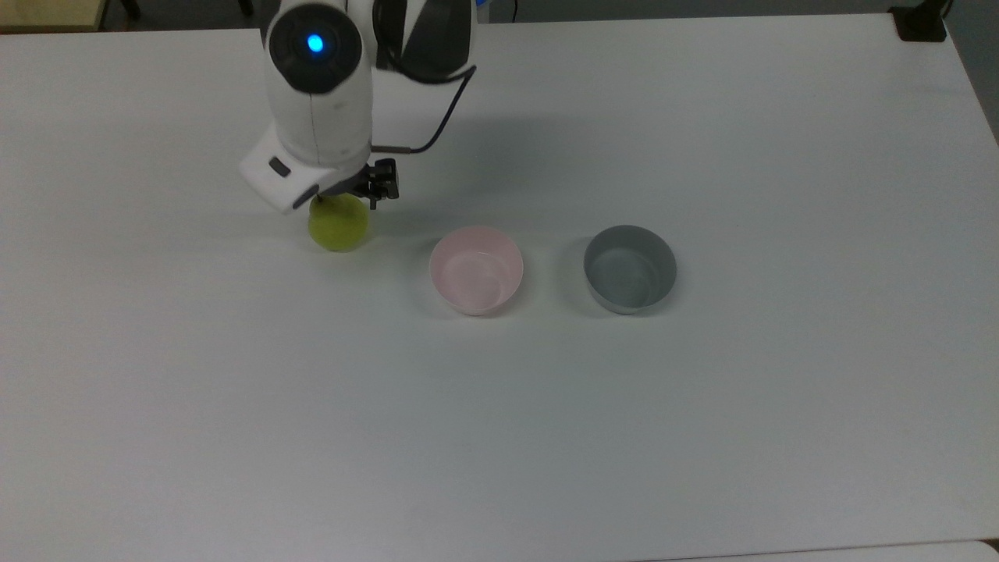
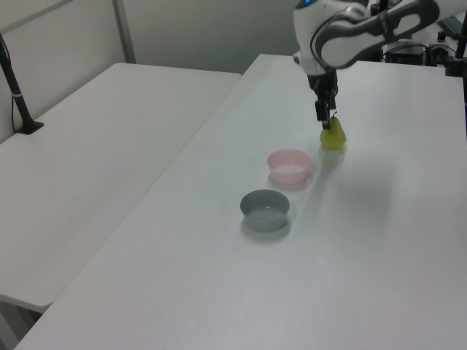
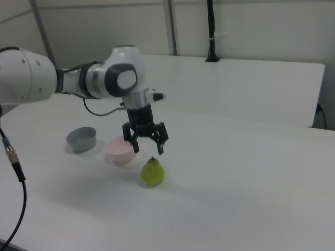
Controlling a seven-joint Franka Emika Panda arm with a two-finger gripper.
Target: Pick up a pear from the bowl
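The yellow-green pear [image 1: 338, 225] [image 2: 333, 137] [image 3: 152, 171] stands upright on the white table, stem up, to the top view's left of the pale pink bowl [image 1: 475, 269] [image 2: 289, 165] [image 3: 120, 151]. That bowl has nothing inside. My gripper [image 3: 148, 149] [image 2: 325, 117] hangs open just above the pear, its fingers spread to either side of the stem without touching it. In the top view the arm's white hand covers part of the gripper and the pear's upper edge.
A grey bowl [image 1: 629, 268] [image 2: 265, 209] [image 3: 81, 139] of similar size, with nothing in it, sits beyond the pink one from the pear. A second white table [image 2: 95, 138] stands alongside at the left view's left. A black cable [image 3: 13, 172] hangs at the right view's left edge.
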